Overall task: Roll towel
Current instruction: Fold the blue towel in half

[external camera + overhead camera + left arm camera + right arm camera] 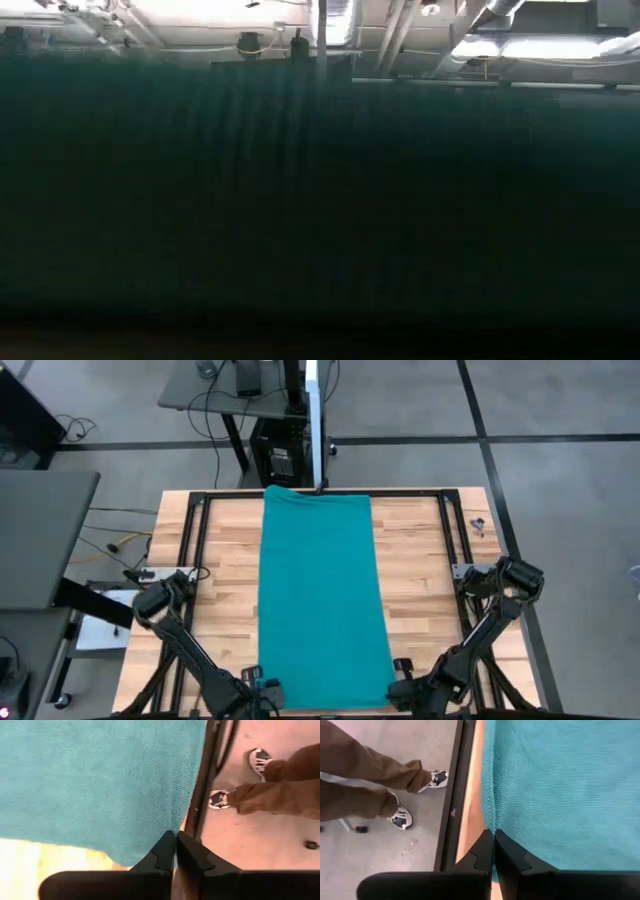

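Left hand (262,690) sits at the near left corner of the long teal fabric towel (322,600), at the near edge of the pale wooden plank tabletop (215,550). In the left wrist view its two dark fingers (164,851) are pressed together, with the towel's corner edge pinched between their tips. The black metal frame rail (204,785) runs along the tabletop's edge just beside that corner.

Moving rightward, the towel lies flat and unrolled down the middle of the tabletop, its length running from the far edge to the near edge, widening slightly toward the near end. Its far end reaches the rail at the back of the tabletop. In the low view the dark teal cloth (320,200) fills nearly the whole picture, with only ceiling fixtures showing above it.

Right hand (405,692) sits at the towel's near right corner, mirroring the other arm. In the right wrist view its fingers (506,850) are likewise closed together, nipping the hemmed edge of the towel (560,790) between their tips, with a strip of bare wood beside the hem.

Beyond the tabletop, on the grey floor, a person's legs in brown trousers (355,775) and patterned sneakers (400,817) show in both wrist views.
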Robot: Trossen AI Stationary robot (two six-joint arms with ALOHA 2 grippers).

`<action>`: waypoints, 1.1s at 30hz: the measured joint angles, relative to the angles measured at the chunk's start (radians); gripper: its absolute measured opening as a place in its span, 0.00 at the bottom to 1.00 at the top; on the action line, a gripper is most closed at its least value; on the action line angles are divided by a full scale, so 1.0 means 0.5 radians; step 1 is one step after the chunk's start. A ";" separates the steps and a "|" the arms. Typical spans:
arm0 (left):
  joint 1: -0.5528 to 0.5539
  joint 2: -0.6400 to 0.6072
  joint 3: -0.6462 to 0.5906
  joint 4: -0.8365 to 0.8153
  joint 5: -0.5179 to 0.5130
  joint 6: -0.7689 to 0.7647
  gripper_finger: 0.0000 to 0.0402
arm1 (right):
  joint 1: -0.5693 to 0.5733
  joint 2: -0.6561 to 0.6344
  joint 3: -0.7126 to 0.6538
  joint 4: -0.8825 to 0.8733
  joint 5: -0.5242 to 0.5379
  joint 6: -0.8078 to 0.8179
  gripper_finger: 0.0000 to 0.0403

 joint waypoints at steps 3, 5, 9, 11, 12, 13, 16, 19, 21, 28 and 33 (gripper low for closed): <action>0.010 -0.118 -0.002 -0.010 0.006 -0.014 0.00 | -0.023 -0.150 -0.001 -0.056 0.005 0.001 0.00; 0.021 -0.194 0.004 -0.026 0.006 -0.033 0.00 | -0.037 -0.235 0.001 -0.072 0.006 0.013 0.00; 0.044 -0.263 -0.001 -0.073 0.007 -0.060 0.00 | -0.066 -0.369 0.001 -0.110 0.008 0.079 0.00; 0.056 -0.310 -0.001 -0.053 0.006 -0.088 0.00 | -0.065 -0.420 0.001 -0.099 0.012 0.138 0.00; 0.057 -0.329 0.003 -0.029 0.005 -0.094 0.00 | -0.062 -0.435 0.001 -0.098 0.014 0.172 0.00; 0.057 -0.338 0.005 0.000 0.005 -0.098 0.00 | -0.061 -0.446 0.001 -0.097 0.014 0.204 0.00; 0.046 -0.321 0.003 0.082 0.068 -0.108 0.00 | -0.025 -0.468 0.001 -0.067 0.014 0.299 0.00; 0.013 -0.280 0.004 0.220 0.159 -0.161 0.00 | 0.023 -0.458 0.001 0.047 0.014 0.379 0.00; -0.019 -0.243 0.004 0.335 0.202 -0.194 0.00 | 0.060 -0.430 0.001 0.149 0.013 0.437 0.00; -0.107 -0.207 0.005 0.608 0.236 -0.398 0.00 | 0.189 -0.304 0.002 0.485 0.012 0.646 0.00; -0.141 -0.217 0.005 0.634 0.323 -0.481 0.00 | 0.199 -0.293 0.002 0.525 0.013 0.656 0.00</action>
